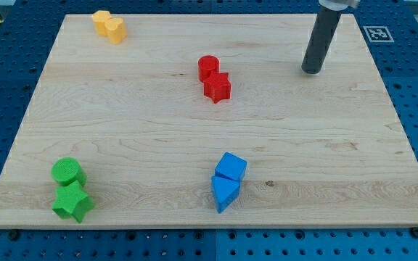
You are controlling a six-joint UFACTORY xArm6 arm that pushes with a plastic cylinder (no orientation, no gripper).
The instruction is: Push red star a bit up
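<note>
At the view's bottom, nearest the lower edge of the wooden tabletop (158,138), two pairs are recorded. At about 7 o'clock from the board's centre a green star (72,202) is seen touching a green cylinder (67,172) lying just above it. At about 6 o'clock a blue triangular block (225,192) is found touching a blue cube-like block (231,167), set at its 1 o'clock.

Farther up, slightly above the centre, the red star (217,87) is located, touching a red cylinder (208,67) placed at its 11 o'clock.

My tip (312,70) is observed resting on the tabletop at 3 o'clock from the red star, well apart from it and touching no block. No claw is fitted, so no open or closed state can be reported.

At the view's top, at 11 o'clock, two yellow blocks (109,27) are noted touching each other; their shapes cannot be told.
</note>
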